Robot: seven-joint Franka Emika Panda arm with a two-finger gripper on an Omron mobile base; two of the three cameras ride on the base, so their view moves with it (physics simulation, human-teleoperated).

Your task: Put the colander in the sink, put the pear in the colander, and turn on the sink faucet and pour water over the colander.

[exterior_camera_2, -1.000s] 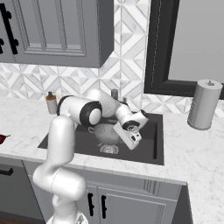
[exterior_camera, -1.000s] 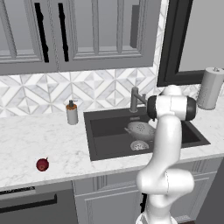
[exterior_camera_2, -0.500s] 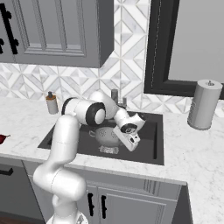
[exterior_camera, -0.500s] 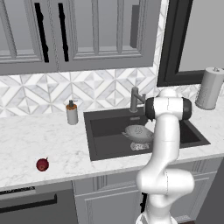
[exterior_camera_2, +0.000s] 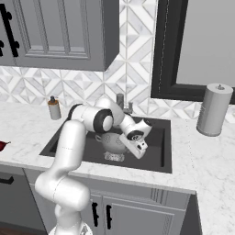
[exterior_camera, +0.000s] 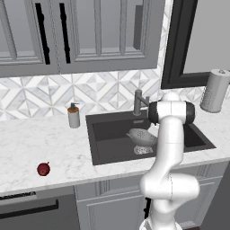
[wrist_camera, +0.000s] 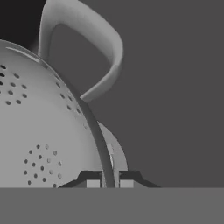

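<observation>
My gripper (wrist_camera: 108, 183) is shut on the rim of the colander (wrist_camera: 39, 131), a silver-grey perforated bowl. One of its loop handles (wrist_camera: 100, 52) arches above the rim. The colander (exterior_camera: 141, 136) hangs tilted low inside the dark sink (exterior_camera: 108, 130), just over the round drain (exterior_camera: 143, 149). From the right base, the colander (exterior_camera_2: 112, 141) sits beside my hand, whose fingers are hidden against it. The dark red pear (exterior_camera: 43, 169) lies on the white counter far left of the sink, and the pear (exterior_camera_2: 2, 145) is cut by the frame's left edge. The grey sink faucet (exterior_camera: 138, 102) stands behind the basin.
A soap dispenser (exterior_camera: 73, 116) stands on the counter left of the sink. A paper towel roll (exterior_camera_2: 214, 109) stands at the right against the backsplash. Grey cabinets hang above the counter, and a dark window frame rises behind the sink's right side.
My hand and the colander have sunk a little lower into the sink and shifted slightly. The pear and the other things have not moved.
</observation>
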